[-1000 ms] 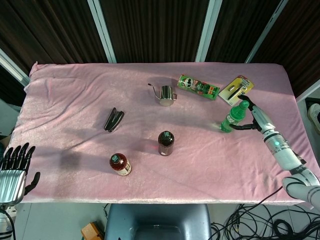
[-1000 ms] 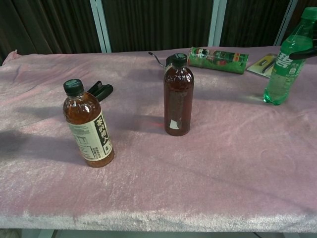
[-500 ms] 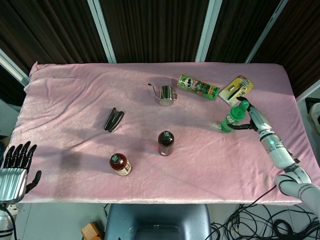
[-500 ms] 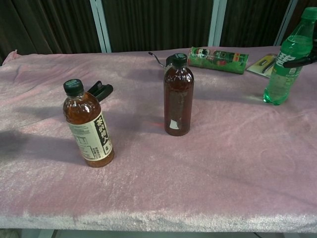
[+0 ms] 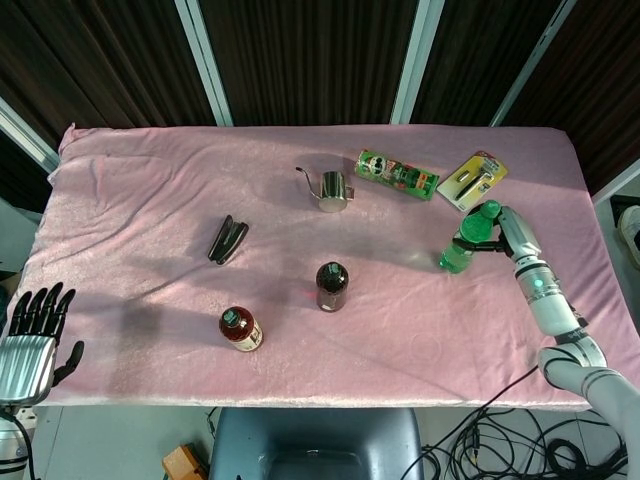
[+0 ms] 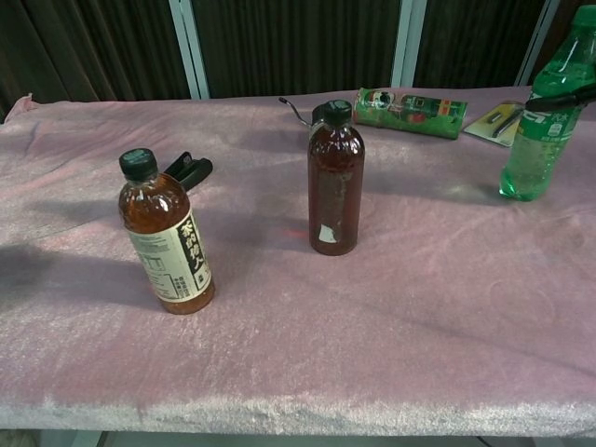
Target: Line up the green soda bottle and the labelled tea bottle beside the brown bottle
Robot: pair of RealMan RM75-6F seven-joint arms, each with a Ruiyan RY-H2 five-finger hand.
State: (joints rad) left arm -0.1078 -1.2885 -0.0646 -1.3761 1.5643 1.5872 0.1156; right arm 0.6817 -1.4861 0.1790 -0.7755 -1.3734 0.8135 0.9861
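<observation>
Gripping translucent green soda bottle (image 5: 468,240): right hand (image 5: 505,231).

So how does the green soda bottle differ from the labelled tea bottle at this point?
The green soda bottle is clear green and held by the right hand; the labelled tea bottle holds amber liquid, wears a pale label and stands untouched. The soda bottle is far right of the brown bottle, the tea bottle left. Both are capped.

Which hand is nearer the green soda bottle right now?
Right. The right hand grips the green soda bottle near its neck; the left hand hangs off the table's near-left corner, far away.
</observation>
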